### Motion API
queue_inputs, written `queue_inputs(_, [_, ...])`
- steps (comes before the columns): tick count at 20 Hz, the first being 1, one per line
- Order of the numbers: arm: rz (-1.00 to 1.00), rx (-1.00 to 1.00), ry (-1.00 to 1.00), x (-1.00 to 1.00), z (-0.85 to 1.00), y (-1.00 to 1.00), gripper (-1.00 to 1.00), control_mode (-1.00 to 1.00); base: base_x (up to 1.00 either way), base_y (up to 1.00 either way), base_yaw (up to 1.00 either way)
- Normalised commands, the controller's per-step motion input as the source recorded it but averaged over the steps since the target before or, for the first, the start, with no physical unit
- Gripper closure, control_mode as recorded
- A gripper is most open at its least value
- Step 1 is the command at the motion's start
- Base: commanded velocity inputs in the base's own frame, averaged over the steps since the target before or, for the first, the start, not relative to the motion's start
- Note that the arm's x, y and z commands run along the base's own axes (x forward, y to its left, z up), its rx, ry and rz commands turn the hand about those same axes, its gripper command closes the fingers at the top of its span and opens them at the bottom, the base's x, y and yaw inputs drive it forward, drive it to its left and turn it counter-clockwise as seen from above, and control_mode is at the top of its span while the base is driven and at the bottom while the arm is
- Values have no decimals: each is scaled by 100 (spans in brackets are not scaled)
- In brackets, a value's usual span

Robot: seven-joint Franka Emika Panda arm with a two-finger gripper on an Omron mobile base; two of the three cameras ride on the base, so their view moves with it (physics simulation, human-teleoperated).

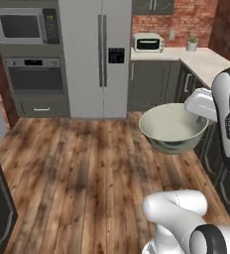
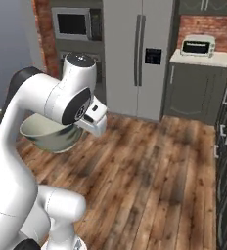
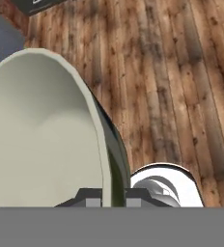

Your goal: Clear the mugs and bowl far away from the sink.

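Observation:
The bowl [image 1: 172, 130] is pale grey-beige and wide, and it hangs in the air above the wooden floor, level with its open side up. My gripper [image 1: 201, 118] is shut on its right rim. In the hand view my gripper [image 3: 113, 198] pinches that rim between the two dark fingertips [image 3: 91, 200], and the bowl [image 3: 36, 135] spreads to the left. In the right base view the bowl [image 2: 48, 135] sits behind my arm's white hand [image 2: 92, 117]. The mugs and the sink are out of view.
A steel fridge [image 1: 101, 54] stands ahead, with a wall oven and microwave [image 1: 31, 49] to its left. A toaster oven [image 1: 147, 42] rests on the pale counter [image 1: 206, 60] over dark cabinets [image 1: 186, 84] along the right. Wooden floor [image 1: 77, 158] lies open below.

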Motion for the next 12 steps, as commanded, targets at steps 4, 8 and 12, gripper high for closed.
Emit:
queue_inputs(4, [0, 0, 0, 0, 0, 0, 100, 100, 0, 32, 70])
queue_inputs(8, [0, 0, 0, 0, 0, 0, 100, 100, 0, 32, 70])
queue_inputs(12, [0, 0, 0, 0, 0, 0, 100, 100, 0, 25, 71])
